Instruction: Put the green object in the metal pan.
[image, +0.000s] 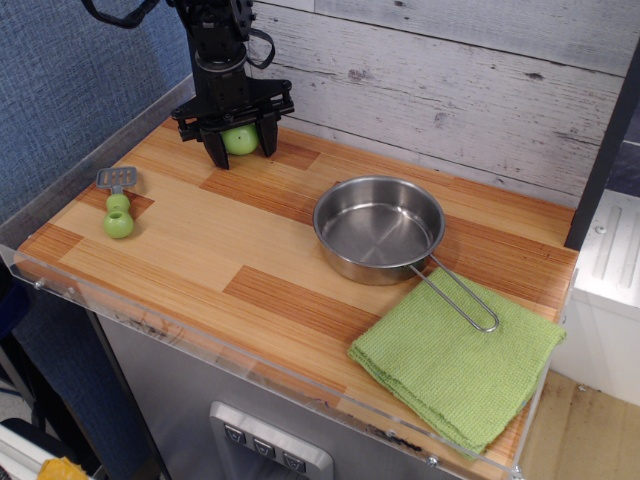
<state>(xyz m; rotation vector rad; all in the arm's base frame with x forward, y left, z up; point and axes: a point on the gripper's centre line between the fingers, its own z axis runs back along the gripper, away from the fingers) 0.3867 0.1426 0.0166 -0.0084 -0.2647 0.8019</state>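
A striped wooden tabletop (250, 240) sits before a whitewashed plank wall. At its 11 o'clock corner the black gripper (241, 147) has its fingers (214, 147) spread around the small light-green plastic pear (240, 139); whether they touch it is unclear, and its top edge is hidden. The arm is cut off above. The round stainless-steel pan (378, 228) lies well apart at 3 o'clock.
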